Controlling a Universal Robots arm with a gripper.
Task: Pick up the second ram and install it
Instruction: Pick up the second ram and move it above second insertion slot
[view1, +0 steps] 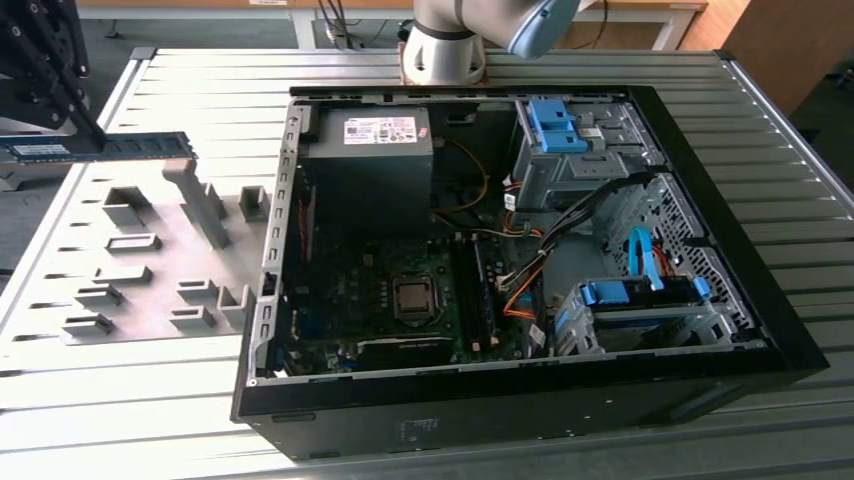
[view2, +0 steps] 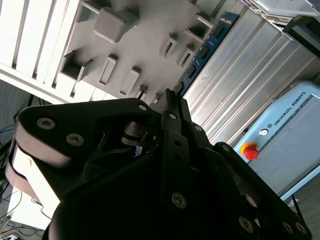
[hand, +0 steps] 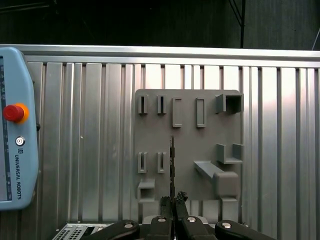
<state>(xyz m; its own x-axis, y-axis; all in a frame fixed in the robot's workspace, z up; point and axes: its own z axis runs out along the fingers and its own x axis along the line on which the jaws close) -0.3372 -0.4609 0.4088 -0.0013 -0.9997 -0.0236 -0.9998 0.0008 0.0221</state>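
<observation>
While pincer clamps 2nd ram, open PC sits on ribbed table.

Print noted, none copied out. Light-blue plastic control pendant: one line of lettering along its face in both wrist views, by a small round emblem below the red round button. Dark grey metal power-supply box, exterior view: white label, print too fine for me. Bluish-green circuit-board stick, the second ram: pale sticker, unreadable.
</observation>
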